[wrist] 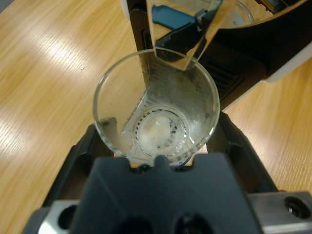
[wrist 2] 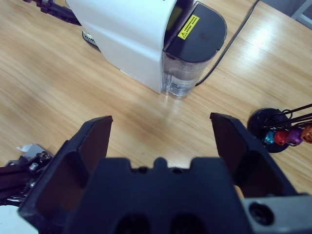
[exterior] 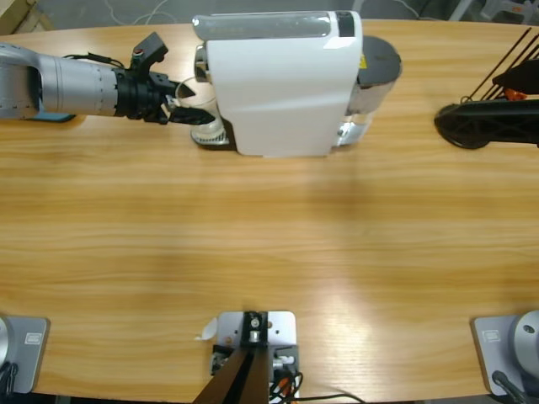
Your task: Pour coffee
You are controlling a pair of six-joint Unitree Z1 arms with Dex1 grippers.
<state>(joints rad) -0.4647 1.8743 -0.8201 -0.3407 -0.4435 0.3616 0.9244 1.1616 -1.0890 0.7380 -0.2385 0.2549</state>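
Left claw (wrist: 155, 146): black, jaws either side of a clear glass tumbler (wrist: 156, 109) and pinching it high up. The tumbler stands upright under the spout (wrist: 183, 29) of the coffee machine (exterior: 278, 80); its bottom shows only a pale, shallow film, and whether this is the coffee cannot be told. In the high view the left claw (exterior: 187, 112) reaches in from the left edge at the far side of the bench (exterior: 269, 244), the tumbler (exterior: 209, 128) just beside the machine's left front.

Right claw (wrist 2: 161, 141): black, jaws spread wide, holding nothing, above bare bench (wrist 2: 58, 92).

Coffee machine (wrist 2: 131, 34): white body, dark-lidded clear water tank (wrist 2: 187, 53) on its right, yellow warning label (wrist 2: 187, 27) on the lid, black cable (wrist 2: 229, 44) trailing away.

Capsule holder (exterior: 484, 122): black round base with wire arms, far right of the bench, well apart from the machine; coloured capsules (wrist 2: 287, 136) hang on it.
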